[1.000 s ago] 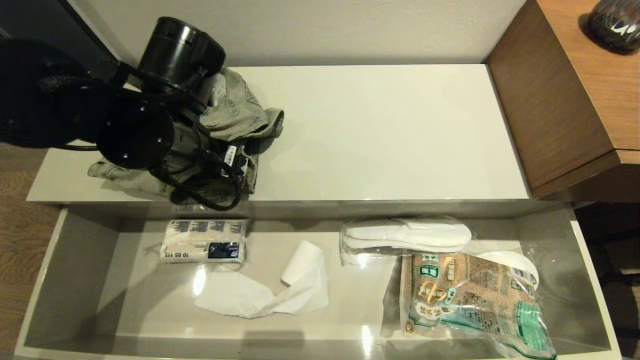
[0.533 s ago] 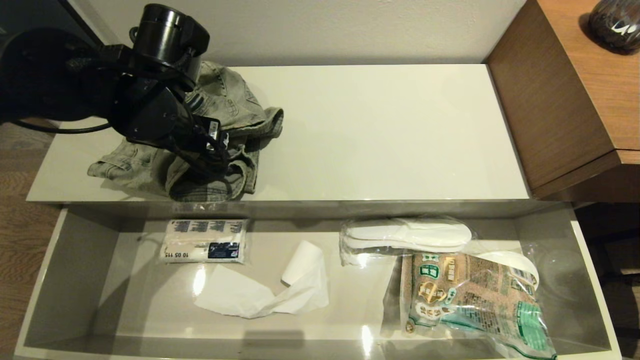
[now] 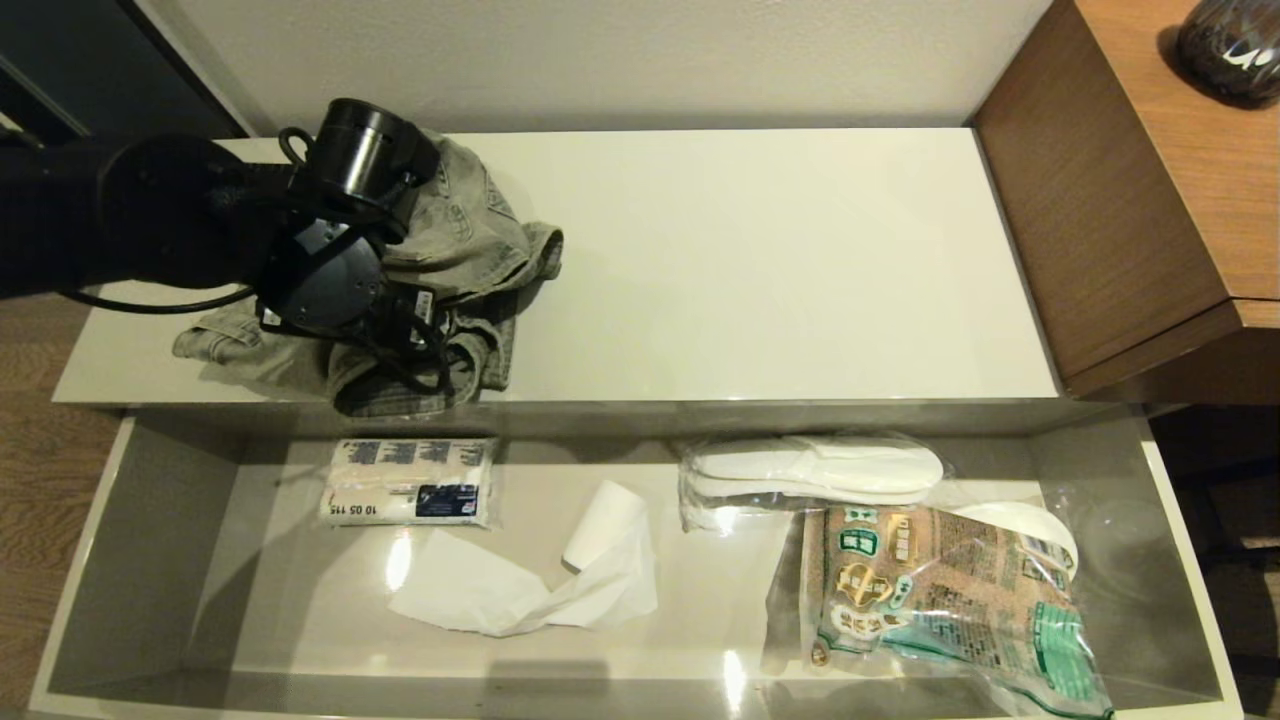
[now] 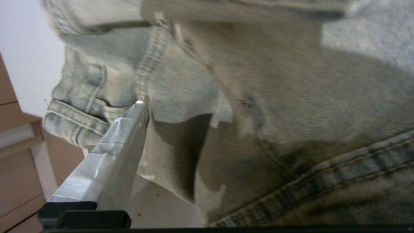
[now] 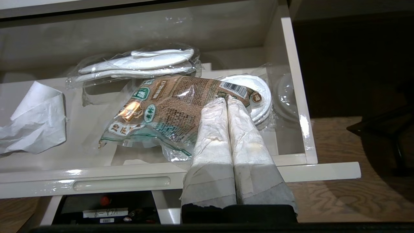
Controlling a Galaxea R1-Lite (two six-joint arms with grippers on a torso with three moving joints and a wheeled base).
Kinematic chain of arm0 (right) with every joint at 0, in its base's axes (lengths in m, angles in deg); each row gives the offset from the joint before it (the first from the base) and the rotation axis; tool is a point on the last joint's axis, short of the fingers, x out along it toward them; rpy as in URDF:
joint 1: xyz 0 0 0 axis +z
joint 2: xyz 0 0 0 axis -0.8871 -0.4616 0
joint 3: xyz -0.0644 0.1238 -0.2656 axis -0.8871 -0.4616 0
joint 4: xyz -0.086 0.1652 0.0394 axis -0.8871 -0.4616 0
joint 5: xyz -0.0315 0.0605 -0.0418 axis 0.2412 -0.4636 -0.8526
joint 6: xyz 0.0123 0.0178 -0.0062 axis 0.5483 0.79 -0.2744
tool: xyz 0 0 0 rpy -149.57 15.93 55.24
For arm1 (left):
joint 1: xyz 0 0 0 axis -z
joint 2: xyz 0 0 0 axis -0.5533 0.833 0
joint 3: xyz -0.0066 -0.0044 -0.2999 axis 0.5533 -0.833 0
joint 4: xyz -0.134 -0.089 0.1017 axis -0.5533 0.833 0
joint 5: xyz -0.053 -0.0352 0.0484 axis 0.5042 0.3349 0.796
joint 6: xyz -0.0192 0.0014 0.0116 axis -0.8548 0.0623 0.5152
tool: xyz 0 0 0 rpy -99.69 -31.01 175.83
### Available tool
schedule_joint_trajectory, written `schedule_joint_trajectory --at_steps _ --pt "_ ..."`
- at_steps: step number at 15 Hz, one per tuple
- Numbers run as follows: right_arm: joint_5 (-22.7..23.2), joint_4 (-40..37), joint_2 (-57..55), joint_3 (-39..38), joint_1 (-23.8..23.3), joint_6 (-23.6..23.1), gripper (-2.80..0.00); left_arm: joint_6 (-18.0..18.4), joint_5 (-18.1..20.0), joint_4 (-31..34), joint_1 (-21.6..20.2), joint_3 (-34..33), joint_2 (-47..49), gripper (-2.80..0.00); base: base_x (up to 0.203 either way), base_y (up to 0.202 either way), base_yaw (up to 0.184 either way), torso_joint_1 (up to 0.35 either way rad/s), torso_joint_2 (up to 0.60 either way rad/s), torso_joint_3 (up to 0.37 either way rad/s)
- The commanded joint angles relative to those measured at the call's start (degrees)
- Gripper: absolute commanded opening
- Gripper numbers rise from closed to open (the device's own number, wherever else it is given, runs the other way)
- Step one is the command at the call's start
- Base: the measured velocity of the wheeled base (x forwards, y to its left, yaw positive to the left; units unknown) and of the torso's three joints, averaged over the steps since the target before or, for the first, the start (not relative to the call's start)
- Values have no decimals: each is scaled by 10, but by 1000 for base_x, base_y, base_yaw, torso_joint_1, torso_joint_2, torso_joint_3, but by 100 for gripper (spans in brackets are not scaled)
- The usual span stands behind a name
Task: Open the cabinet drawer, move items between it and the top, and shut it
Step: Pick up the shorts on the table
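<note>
The grey-green denim garment (image 3: 470, 250) lies bunched on the left of the cream-white cabinet top (image 3: 760, 270). My left arm (image 3: 330, 280) hangs low over it and hides its gripper in the head view. In the left wrist view one taped finger (image 4: 123, 145) stands far to the side against the denim (image 4: 258, 97); cloth covers the other finger. The drawer (image 3: 85, 560) is pulled out. In it lies the white paper roll (image 3: 605, 520) with its trailing sheet (image 3: 480, 595). My right gripper (image 5: 227, 100) is shut and empty, above the drawer's front right.
In the drawer also lie a wrapped tissue pack (image 3: 410, 485), bagged white slippers (image 3: 810, 470) and a green-and-brown packet (image 3: 940, 590). A brown wood-grain desk (image 3: 1130, 200) stands at the right end of the top. One slim slot (image 5: 121, 184) shows in the drawer front.
My left arm has sunk lower over the garment and drawn a little left. The denim's folds have shifted slightly. The drawer's contents have not moved.
</note>
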Motion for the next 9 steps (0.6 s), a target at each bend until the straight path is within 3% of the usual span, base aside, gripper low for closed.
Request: schedule_joint_trajectory --at_steps 1,2,5,9 --pt "0 1 -1 0 0 0 -280 -12 -2 3 4 -10 7 0 0 0 0 0 0 0" --pt "0 0 -1 0 0 0 -280 -21 -5 4 5 -7 7 -280 0 0 0 0 0 0" --pt "0 0 -1 -1 0 0 -280 -20 -3 4 6 -2 -4 -280 0 0 0 0 0 0" --pt "0 0 -1 0 0 0 -280 -19 -1 13 29 -33 -91 -280 0 0 0 0 0 0"
